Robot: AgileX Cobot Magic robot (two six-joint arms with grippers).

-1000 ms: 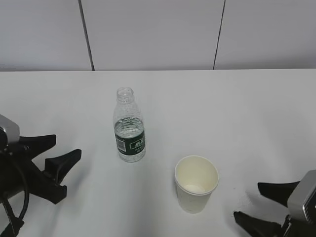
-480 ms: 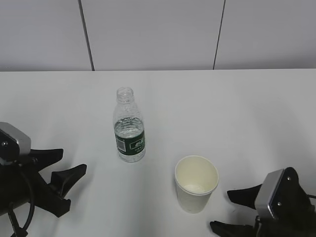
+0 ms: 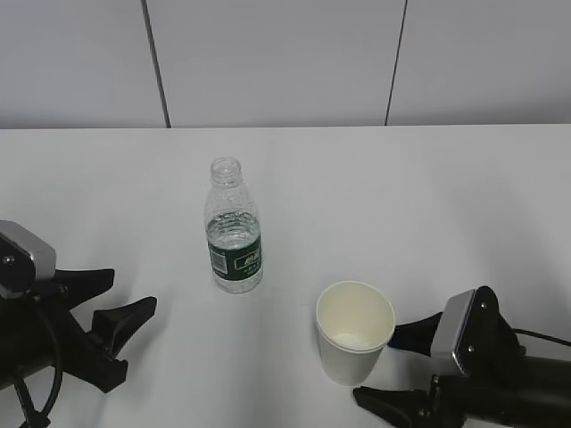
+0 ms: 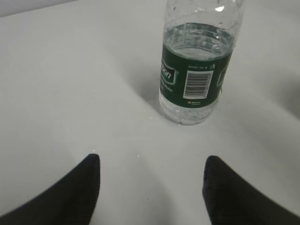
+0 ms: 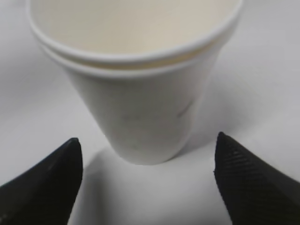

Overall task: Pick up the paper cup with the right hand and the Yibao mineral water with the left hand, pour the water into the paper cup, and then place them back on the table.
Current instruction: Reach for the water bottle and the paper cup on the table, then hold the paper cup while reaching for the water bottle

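Both arms are cut off at the frame's lower corners. The left claw [image 3: 120, 294] is spread, empty; the right claw [image 3: 393, 366] is spread beside the paper cup [image 3: 354, 332], lower centre. The Yibao mineral water [image 3: 234, 227] stands mid-left on the white bench [image 3: 428, 196], below grey wall panels [image 3: 268, 58].

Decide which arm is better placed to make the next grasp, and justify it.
Right. The right gripper, jaws open, already flanks the small cream-white paper cup. The left gripper, also open, stands well short of the clear ribbed green-labelled bottle.
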